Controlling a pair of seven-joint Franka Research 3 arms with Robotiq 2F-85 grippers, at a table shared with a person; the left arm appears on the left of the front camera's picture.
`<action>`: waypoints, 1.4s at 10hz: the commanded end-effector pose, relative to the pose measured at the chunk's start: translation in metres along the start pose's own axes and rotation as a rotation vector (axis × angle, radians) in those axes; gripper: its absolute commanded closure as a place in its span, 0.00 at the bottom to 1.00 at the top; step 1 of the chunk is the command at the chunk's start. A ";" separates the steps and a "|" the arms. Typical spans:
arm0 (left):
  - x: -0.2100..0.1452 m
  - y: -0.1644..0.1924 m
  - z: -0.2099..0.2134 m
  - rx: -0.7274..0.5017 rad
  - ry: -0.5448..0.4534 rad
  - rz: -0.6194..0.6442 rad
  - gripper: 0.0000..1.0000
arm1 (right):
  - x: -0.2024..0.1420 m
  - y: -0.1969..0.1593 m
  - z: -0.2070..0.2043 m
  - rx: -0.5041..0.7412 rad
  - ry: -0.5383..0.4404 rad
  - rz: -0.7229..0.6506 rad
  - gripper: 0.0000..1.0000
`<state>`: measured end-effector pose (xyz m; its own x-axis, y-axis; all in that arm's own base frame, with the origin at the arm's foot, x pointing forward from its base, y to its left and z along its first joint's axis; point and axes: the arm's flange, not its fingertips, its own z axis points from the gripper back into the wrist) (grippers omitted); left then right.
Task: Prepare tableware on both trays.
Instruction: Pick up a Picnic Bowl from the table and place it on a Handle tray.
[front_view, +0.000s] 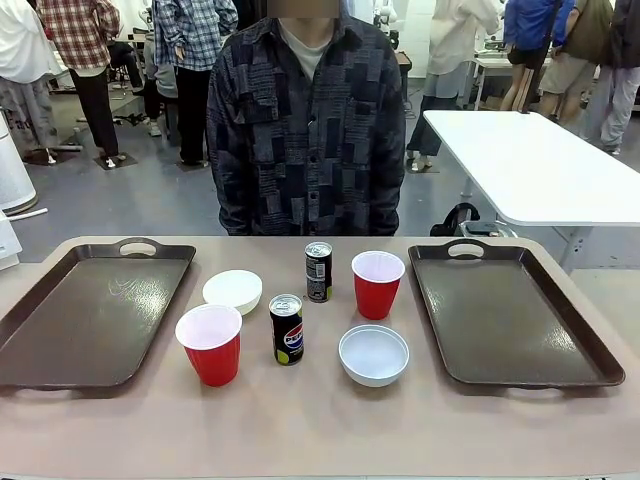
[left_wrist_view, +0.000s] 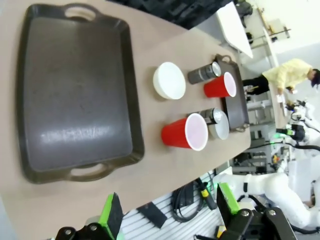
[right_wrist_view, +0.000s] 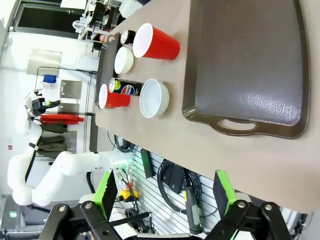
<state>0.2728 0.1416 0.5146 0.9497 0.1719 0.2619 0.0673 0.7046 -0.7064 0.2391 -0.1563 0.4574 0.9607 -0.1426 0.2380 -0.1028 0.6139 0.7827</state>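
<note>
Jaws wide and empty, the left gripper (left_wrist_view: 168, 207) and right gripper (right_wrist_view: 165, 192) hang clear of bare trays (front_view: 90, 320); setup looks unstarted, the red cup (front_view: 210, 345) beside the Pepsi can (front_view: 287, 330) a likely first grasp.

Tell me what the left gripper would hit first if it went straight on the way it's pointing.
Probably bare table, in the gap between the left tray's rim and the nearer red cup. The left gripper, open, aims there; depth is unclear, so it could clip the cup.

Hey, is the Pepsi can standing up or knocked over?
Upright. The Pepsi can stands on its base on the table, with its silver top facing up.
</note>
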 end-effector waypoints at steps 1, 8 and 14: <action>-0.001 0.009 -0.004 0.022 0.032 -0.014 0.00 | 0.005 -0.003 -0.002 0.012 0.010 0.008 0.00; 0.000 0.006 -0.008 0.033 0.024 0.008 0.00 | 0.007 -0.003 -0.010 -0.015 0.022 -0.007 0.00; 0.000 0.006 -0.008 0.033 0.024 0.008 0.00 | 0.007 -0.003 -0.010 -0.015 0.022 -0.007 0.00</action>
<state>0.2756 0.1387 0.5038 0.9578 0.1488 0.2458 0.0564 0.7413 -0.6688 0.2455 -0.1522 0.4504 0.9681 -0.1205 0.2198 -0.0923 0.6441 0.7594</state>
